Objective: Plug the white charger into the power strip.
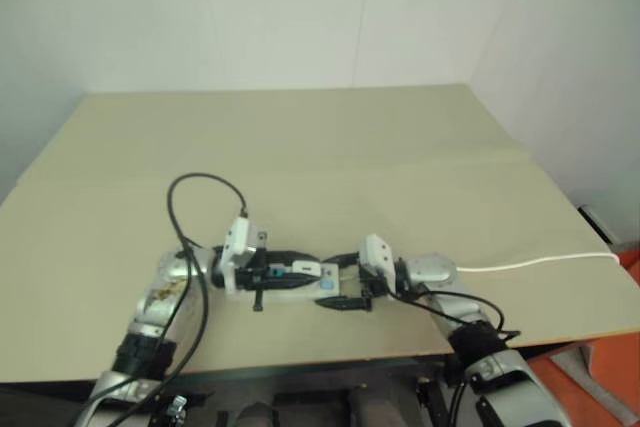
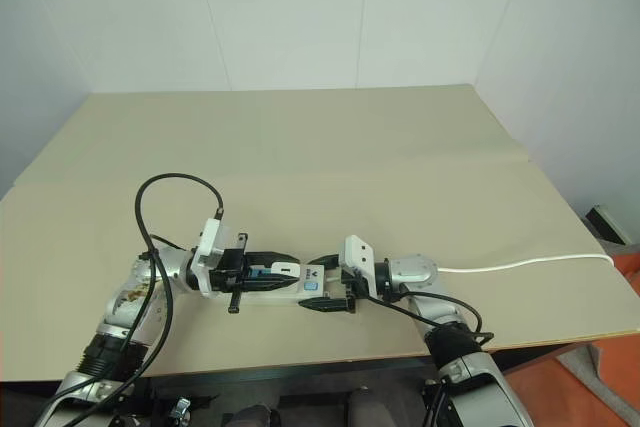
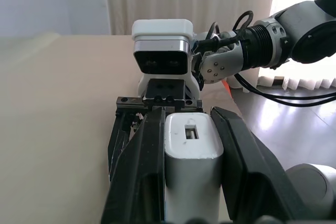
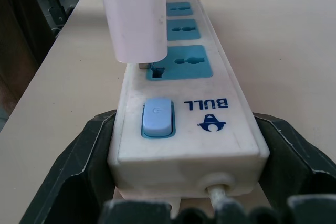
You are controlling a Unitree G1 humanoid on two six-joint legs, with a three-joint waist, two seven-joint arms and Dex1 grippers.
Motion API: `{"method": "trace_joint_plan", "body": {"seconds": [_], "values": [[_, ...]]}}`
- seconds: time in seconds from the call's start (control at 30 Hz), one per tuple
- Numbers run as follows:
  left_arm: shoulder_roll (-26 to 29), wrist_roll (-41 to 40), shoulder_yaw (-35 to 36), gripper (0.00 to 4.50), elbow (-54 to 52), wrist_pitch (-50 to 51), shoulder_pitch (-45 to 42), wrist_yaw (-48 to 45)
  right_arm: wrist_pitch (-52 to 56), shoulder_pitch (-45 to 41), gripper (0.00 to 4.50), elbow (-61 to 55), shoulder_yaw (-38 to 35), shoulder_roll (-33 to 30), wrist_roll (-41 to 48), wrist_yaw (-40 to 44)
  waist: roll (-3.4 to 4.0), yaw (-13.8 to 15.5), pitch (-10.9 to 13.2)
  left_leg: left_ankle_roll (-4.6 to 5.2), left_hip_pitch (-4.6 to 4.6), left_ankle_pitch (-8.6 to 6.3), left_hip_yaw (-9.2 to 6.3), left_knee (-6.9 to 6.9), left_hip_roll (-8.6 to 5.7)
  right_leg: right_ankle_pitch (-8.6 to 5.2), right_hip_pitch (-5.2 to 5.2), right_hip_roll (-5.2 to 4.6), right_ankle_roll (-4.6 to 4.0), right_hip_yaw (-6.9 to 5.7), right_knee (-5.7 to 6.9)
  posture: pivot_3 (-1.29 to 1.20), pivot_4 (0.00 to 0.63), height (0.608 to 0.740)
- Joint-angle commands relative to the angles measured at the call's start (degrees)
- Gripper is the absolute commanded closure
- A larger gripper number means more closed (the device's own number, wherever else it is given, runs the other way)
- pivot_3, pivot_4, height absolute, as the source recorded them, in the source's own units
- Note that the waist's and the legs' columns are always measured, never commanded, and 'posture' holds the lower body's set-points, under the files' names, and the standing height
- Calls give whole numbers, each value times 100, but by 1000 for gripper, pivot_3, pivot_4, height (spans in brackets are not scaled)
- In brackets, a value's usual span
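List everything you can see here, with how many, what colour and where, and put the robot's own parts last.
table: one, beige, spanning the scene under everything.
power strip: one, white with three blue socket faces and a blue switch, lying near the table's front edge, its switch end clamped between the right gripper's fingers.
strip cable: one, thin white, running from the strip's switch end off to the table's right edge.
charger: one, white, held between the left gripper's fingers, its prongs at the socket nearest the switch.
left gripper: one, white housing with black fingers, shut on the charger.
right gripper: one, black fingers, shut on the power strip.
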Motion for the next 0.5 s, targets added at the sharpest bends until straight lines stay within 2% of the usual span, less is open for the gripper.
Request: {"method": "trace_joint_plan", "body": {"seconds": [0.03, 0.5], "values": [[-78, 24, 147, 3484, 207, -90, -110, 175, 110, 119, 1034, -11, 212, -28, -124, 84, 0, 1, -1, 0, 0, 0, 0, 0, 0, 0, 1, 0, 0, 0, 0, 0, 150, 740], [144, 231, 36, 3484, 843, -92, -333, -204, 131, 149, 1034, -44, 219, -64, -113, 57, 0, -6, -1, 0, 1, 0, 0, -1, 1, 0, 0, 2, 0, -1, 0, 0, 150, 740]]}}
